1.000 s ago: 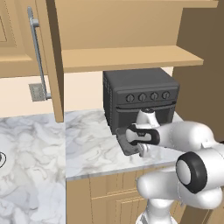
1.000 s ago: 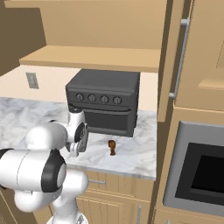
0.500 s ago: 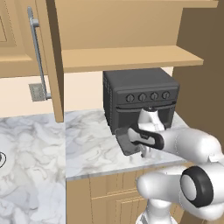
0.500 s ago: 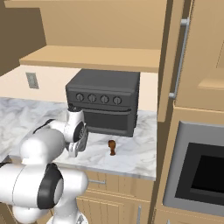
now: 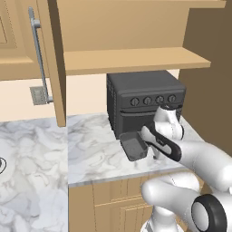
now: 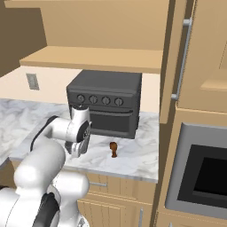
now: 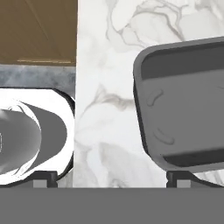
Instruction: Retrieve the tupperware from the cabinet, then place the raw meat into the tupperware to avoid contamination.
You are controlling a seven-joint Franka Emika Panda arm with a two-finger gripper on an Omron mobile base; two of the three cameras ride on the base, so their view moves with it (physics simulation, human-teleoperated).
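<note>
Jaws (image 7: 111, 177): wide open, holding nothing, above the surface (image 7: 109, 65).
Tupperware (image 5: 133, 146): on the marble before the toaster oven (image 5: 142, 99).
Raw meat (image 6: 113, 149): upright, apart.

I see a white marble bench (image 5: 90, 154) with grey veining running along a cream back wall (image 5: 86, 93), where a grey outlet plate (image 5: 38, 95) sits, and tan panelled drawer fronts (image 6: 115, 195) below it. A big dark grey toaster oven (image 6: 106, 106) with a row of knobs stands on the bench under an open tan wooden shelf (image 5: 131, 61). To the right, a built-in oven (image 6: 201, 175) with a dark window is set into a tall tan unit, and the light is even and flat.
</note>
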